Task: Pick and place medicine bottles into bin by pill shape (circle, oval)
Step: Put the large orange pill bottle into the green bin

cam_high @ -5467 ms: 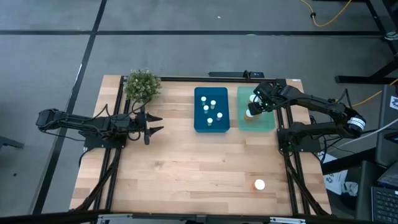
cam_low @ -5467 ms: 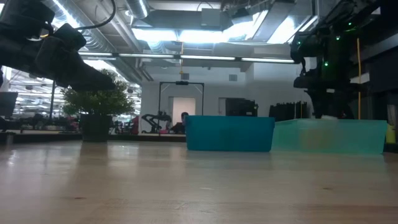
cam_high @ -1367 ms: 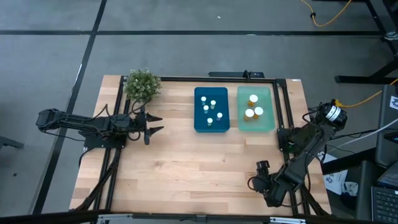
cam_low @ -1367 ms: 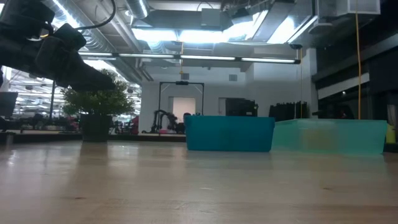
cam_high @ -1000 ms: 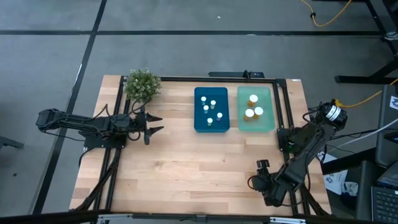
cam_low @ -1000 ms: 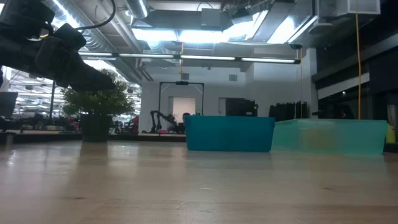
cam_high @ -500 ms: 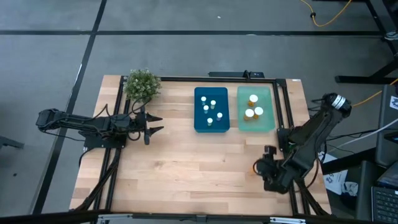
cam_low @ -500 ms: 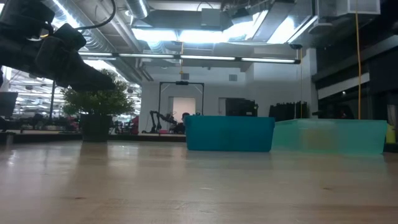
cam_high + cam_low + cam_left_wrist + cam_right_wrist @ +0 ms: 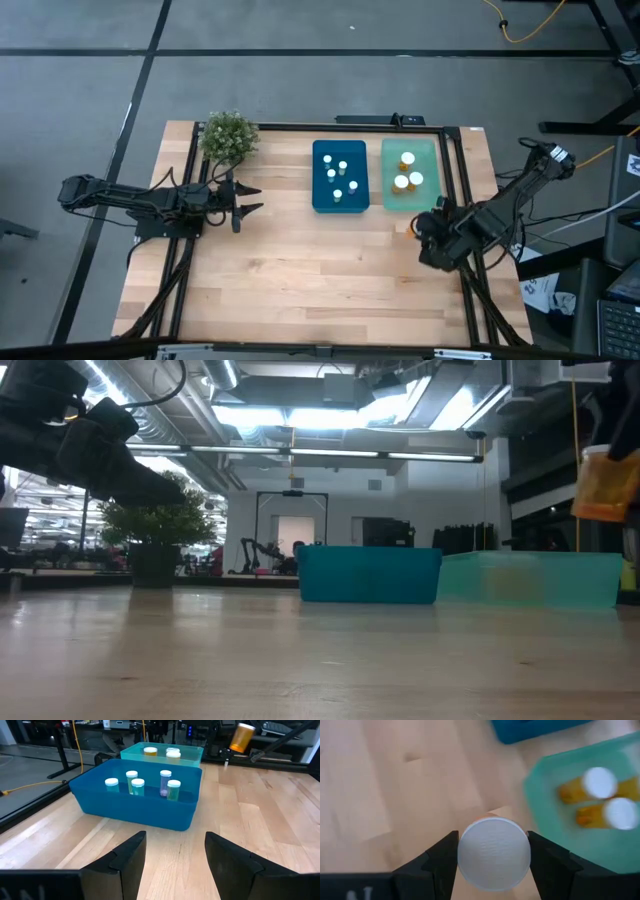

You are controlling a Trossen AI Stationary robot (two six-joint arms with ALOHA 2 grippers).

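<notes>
Pale wood planks make up the desk [image 9: 300, 270], ringed by grey floor. Above its right side an amber medicine bottle [image 9: 493, 853] with a white cap hangs in the air, pinched between the fingers [image 9: 437, 857] of the right gripper [image 9: 425, 228], just in front of the teal bin [image 9: 432, 200]. In the low view the bottle's orange body [image 9: 604, 485] shows well above the desk. That teal bin holds three more amber bottles [image 9: 407, 181]; all of them stand upright, though the wrist picture is blurred. Close to it on the left, the blue bin [image 9: 318, 200] holds five smaller white-capped bottles [image 9: 136, 783], standing upright. Farther left, a small potted plant [image 9: 229, 137] stands at the desk's back corner. Beside it the left gripper [image 9: 250, 199] waits over the desk with its fingers spread, holding nothing.
</notes>
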